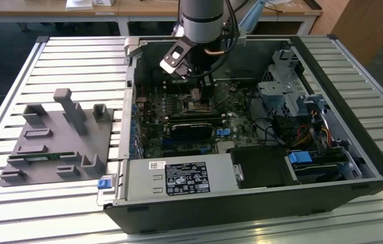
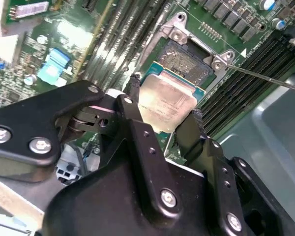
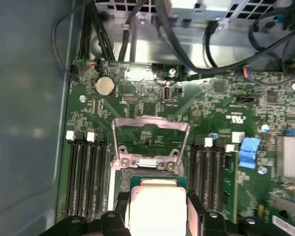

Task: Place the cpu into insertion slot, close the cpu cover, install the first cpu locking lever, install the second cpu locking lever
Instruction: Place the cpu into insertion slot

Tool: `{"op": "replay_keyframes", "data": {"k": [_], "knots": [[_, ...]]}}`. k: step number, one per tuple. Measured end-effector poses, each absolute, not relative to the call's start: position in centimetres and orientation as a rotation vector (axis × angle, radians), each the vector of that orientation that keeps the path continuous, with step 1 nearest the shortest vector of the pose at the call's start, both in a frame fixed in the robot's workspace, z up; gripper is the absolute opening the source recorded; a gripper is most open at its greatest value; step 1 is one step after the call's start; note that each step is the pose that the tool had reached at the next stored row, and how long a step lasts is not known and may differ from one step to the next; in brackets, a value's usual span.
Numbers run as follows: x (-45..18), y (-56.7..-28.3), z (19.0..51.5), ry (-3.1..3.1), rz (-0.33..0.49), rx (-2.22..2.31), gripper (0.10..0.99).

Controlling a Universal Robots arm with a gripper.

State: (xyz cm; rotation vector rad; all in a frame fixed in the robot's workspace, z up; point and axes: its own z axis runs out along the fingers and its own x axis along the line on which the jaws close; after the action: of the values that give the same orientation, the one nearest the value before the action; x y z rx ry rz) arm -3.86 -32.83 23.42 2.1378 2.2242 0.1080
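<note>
Gripper (image 2: 163, 105) pinches the cpu (image 2: 169, 96) by two opposite edges, chip flat, metal top up. Insertion slot (image 2: 187, 59) sits just past the fingertips, partly under the chip. Cpu cover (image 3: 150, 123) stands open beyond the slot.

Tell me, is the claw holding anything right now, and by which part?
Yes: the claw grips the flat square silver-grey cpu by two opposite edges.

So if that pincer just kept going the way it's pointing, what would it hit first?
Probably the insertion slot, straight ahead. The pincer grips the cpu, so the cpu would likely touch it first; the gap between them is hard to judge.
</note>
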Motion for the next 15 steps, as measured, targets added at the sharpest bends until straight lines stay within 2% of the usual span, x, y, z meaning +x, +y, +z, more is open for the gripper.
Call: {"op": "replay_keyframes", "data": {"k": [15], "knots": [[-4.3, -32.5, 21.1, 2.211, 0.107, 2.151, 0.541]]}}
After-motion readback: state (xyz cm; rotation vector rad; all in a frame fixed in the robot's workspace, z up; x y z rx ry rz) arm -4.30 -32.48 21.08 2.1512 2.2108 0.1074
